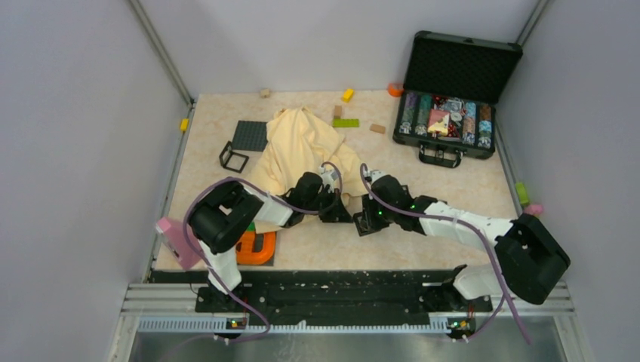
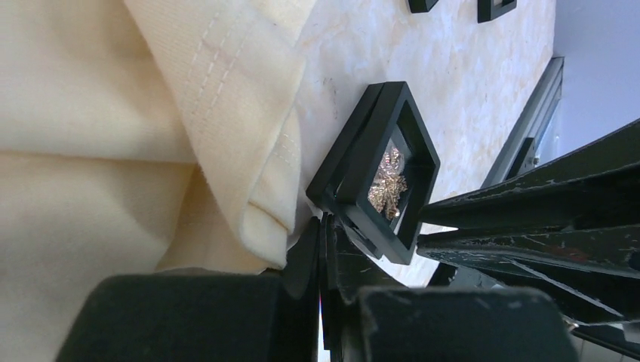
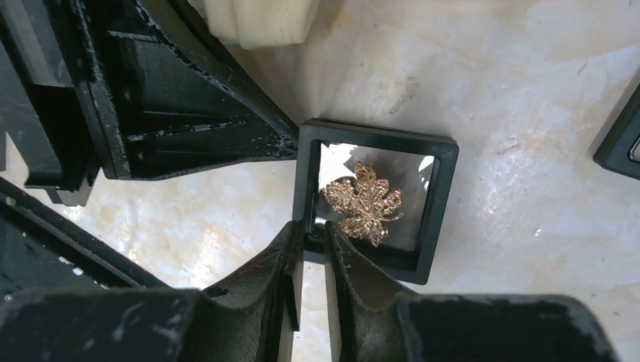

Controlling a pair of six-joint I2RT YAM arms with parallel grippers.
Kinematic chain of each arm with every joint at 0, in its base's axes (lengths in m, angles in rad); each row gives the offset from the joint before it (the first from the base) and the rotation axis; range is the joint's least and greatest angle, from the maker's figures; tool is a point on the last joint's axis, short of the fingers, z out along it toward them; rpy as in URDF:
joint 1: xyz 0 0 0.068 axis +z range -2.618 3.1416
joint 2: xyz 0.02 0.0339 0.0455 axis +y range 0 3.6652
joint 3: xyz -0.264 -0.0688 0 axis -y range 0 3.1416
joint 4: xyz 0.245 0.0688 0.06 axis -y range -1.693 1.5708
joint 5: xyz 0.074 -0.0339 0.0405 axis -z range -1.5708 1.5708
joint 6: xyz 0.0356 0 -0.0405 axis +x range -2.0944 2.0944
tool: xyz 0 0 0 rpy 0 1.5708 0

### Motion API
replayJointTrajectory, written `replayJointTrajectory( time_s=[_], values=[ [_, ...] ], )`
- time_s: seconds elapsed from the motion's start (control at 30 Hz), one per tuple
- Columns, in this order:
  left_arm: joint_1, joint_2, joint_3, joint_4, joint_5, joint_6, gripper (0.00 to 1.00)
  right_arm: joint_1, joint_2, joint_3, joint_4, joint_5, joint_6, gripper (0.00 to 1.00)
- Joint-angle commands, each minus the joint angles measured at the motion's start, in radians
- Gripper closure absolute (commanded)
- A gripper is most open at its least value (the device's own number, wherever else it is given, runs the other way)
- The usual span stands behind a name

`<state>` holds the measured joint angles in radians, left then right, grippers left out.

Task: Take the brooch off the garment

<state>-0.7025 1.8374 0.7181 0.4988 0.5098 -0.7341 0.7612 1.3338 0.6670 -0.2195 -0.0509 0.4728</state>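
Observation:
The brooch (image 3: 362,204), a tiny gold leaf-like piece, lies inside a small black square frame (image 3: 438,204) on the table, just off the hem of the cream garment (image 1: 302,147). My right gripper (image 3: 313,230) is shut on the frame's near rim. My left gripper (image 2: 324,226) is shut beside a corner of the same frame (image 2: 419,151), with the brooch (image 2: 386,185) showing inside and the garment (image 2: 113,113) beside it. In the top view the left gripper (image 1: 334,210) and the right gripper (image 1: 367,220) meet at the garment's near edge and hide part of the frame.
Another black frame (image 1: 233,157) and a grey baseplate (image 1: 250,136) lie left of the garment. An open black case (image 1: 453,98) stands at the back right. A green brick (image 1: 346,122) and small blocks lie behind the garment. An orange object (image 1: 255,247) sits near the left arm's base.

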Motion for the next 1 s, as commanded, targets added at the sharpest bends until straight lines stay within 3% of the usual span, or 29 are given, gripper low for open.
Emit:
replayJointTrajectory(
  time_s=[0.0, 0.33, 0.5, 0.57, 0.63, 0.7, 0.73, 0.77, 0.83, 0.97],
  values=[
    [0.004, -0.072, -0.019, -0.081, -0.067, 0.051, 1.0, 0.012, -0.032, 0.015, 0.043, 0.013, 0.005, 0.81],
    [0.013, -0.375, -0.055, -0.331, -0.236, 0.15, 0.96, 0.012, -0.062, 0.025, 0.042, 0.022, -0.008, 0.8],
    [0.026, -0.578, -0.078, -0.456, -0.448, 0.213, 0.89, -0.01, -0.191, 0.018, 0.06, 0.135, -0.066, 0.73],
    [0.034, -0.676, -0.108, -0.469, -0.564, 0.239, 0.79, -0.044, -0.243, 0.011, 0.068, 0.158, -0.095, 0.58],
    [0.056, -0.772, -0.143, -0.466, -0.643, 0.258, 0.63, -0.1, -0.304, -0.008, 0.093, 0.165, -0.113, 0.34],
    [0.089, -0.853, -0.174, -0.46, -0.701, 0.271, 0.36, -0.176, -0.359, -0.045, 0.136, 0.185, -0.128, 0.16],
    [0.103, -0.89, -0.193, -0.459, -0.731, 0.279, 0.24, -0.204, -0.385, -0.061, 0.156, 0.216, -0.142, 0.13],
    [0.112, -0.931, -0.211, -0.451, -0.796, 0.289, 0.2, -0.231, -0.414, -0.079, 0.18, 0.256, -0.158, 0.11],
    [0.134, -0.999, -0.244, -0.424, -0.886, 0.32, 0.16, -0.282, -0.468, -0.116, 0.25, 0.333, -0.186, 0.09],
    [0.212, -1.077, -0.266, -0.359, -0.983, 0.375, 0.15, -0.409, -0.512, -0.122, 0.305, 0.347, -0.189, 0.09]
  ],
)
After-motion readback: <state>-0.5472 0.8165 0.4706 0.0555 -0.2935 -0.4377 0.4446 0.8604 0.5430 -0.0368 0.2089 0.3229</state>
